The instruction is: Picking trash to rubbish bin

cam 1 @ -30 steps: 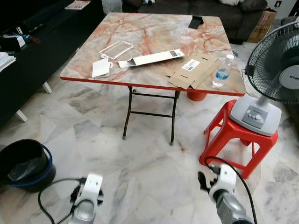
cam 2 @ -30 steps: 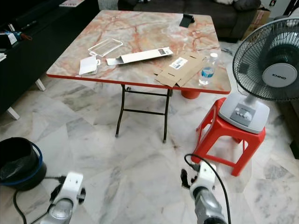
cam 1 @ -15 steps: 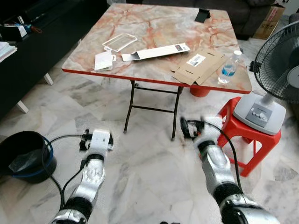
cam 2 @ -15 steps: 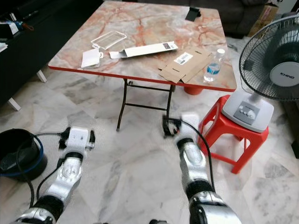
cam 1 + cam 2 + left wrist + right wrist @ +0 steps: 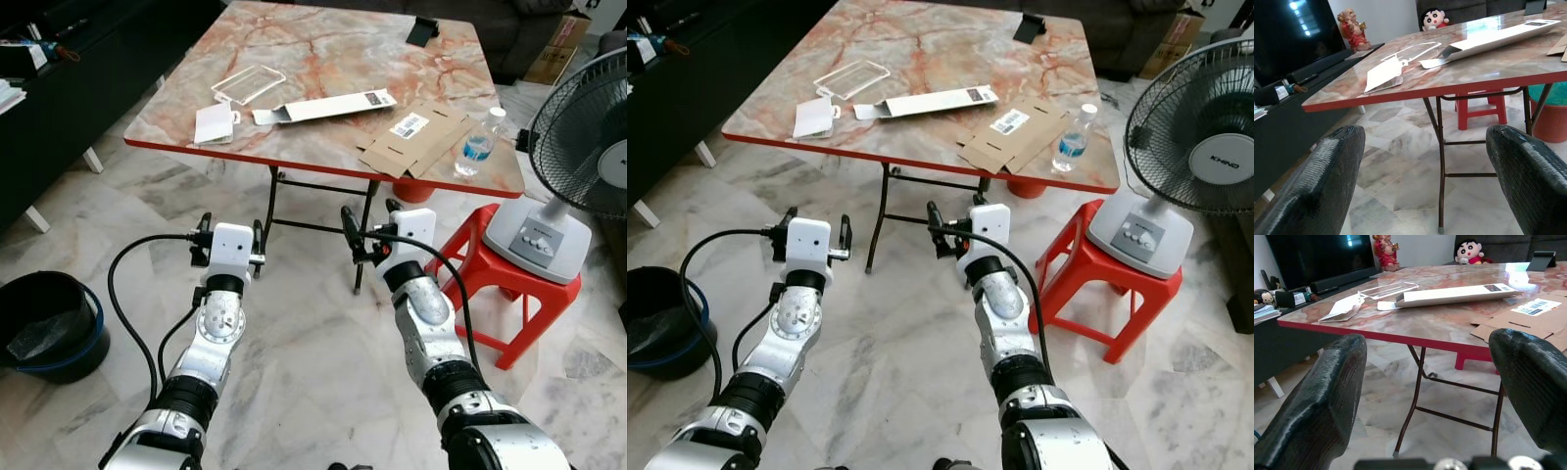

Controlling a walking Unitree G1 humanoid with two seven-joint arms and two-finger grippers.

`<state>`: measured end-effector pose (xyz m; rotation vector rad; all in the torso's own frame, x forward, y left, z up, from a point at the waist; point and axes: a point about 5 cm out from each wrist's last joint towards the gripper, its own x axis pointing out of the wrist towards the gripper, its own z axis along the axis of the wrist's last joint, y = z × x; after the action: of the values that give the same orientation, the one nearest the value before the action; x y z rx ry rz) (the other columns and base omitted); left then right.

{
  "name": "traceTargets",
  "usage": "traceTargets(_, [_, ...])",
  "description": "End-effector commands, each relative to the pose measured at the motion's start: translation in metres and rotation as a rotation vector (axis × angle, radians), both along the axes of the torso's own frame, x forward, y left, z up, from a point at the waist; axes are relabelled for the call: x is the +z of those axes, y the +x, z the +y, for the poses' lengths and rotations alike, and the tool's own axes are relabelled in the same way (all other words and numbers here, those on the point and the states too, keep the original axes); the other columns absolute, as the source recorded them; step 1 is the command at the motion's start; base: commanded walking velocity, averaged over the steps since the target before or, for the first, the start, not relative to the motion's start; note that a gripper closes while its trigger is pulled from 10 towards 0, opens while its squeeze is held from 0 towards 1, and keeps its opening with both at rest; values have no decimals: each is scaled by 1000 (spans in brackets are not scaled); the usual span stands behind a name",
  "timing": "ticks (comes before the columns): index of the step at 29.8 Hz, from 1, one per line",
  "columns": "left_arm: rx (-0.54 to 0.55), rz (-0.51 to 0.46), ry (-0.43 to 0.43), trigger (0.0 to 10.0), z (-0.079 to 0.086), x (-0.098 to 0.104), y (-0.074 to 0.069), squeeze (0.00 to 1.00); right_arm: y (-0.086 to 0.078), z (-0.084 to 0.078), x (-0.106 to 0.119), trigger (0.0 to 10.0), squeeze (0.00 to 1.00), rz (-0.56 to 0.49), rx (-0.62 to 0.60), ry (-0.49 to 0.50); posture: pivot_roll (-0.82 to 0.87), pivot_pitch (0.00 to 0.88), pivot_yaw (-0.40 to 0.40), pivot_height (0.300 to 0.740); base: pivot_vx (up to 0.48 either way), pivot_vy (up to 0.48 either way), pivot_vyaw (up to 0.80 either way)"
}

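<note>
1. Left end effector (image 5: 231, 242) raised left of centre in the left eye view, right end effector (image 5: 376, 231) at centre, both released with fingers apart and holding nothing, short of the red front edge of the worktop (image 5: 323, 181). Trash on the marble top in the upper half: white sleeve (image 5: 214, 124), clear tray (image 5: 249, 84), long white box (image 5: 326, 107), flattened cardboard (image 5: 414, 140), water bottle (image 5: 473, 149). Rubbish bin (image 5: 51, 326) at far left on the floor.
2. Right eye view: same layout; fan (image 5: 1195, 162) on red stool (image 5: 1114, 281) at right, worth avoiding on the swing.
3. Left wrist view: white sleeve between the spread fingers (image 5: 1317, 188); best to step closer, lift above the edge, then pinch the near corner.
4. Right wrist view: long white box and cardboard ahead, beyond reach.
5. Against a second ago: both arms up from the bottom edge; camera nearer the worktop.
</note>
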<state>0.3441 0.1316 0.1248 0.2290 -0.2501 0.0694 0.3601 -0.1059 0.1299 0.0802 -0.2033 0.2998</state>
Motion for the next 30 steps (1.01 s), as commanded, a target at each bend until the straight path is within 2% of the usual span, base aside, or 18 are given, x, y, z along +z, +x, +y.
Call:
traceTargets(1, [-6,10,4,10000,1,-2,-2,0,2,2,6,10000,0,-19,5,-3,71,111,-85,740,0,0,0])
traceTargets(3, [-37,22,25,10000,0,-2,-1,0,2,3,6,10000,0,-15,7,6,76,116,-86,740,0,0,0])
traceTargets(4, [-54,24,25,10000,-1,-1,-1,518,2,4,5,10000,0,-9,5,11,76,116,-86,740,0,0,0])
traceTargets(5, [-63,23,23,10000,-2,1,0,765,2,4,5,10000,0,-4,0,14,76,125,-86,740,0,0,0])
traceTargets(6, [-64,21,33,10000,-2,1,0,306,2,4,5,10000,0,-3,-2,14,76,125,-86,740,0,0,0])
traceTargets(7, [-58,15,44,10000,-2,3,0,0,2,3,5,10000,0,-4,-3,13,75,133,-85,740,0,0,0])
traceTargets(15, [-17,-5,-6,10000,4,9,2,0,2,4,6,10000,0,-4,4,11,74,152,-86,740,0,0,0])
traceTargets(26, [2,4,-31,10000,8,7,-1,0,2,7,7,10000,0,-4,14,14,69,163,-91,740,0,0,0])
traceTargets(30, [3,8,-39,10000,7,6,-2,0,4,7,4,10000,0,29,14,21,73,158,-96,740,277,0,0])
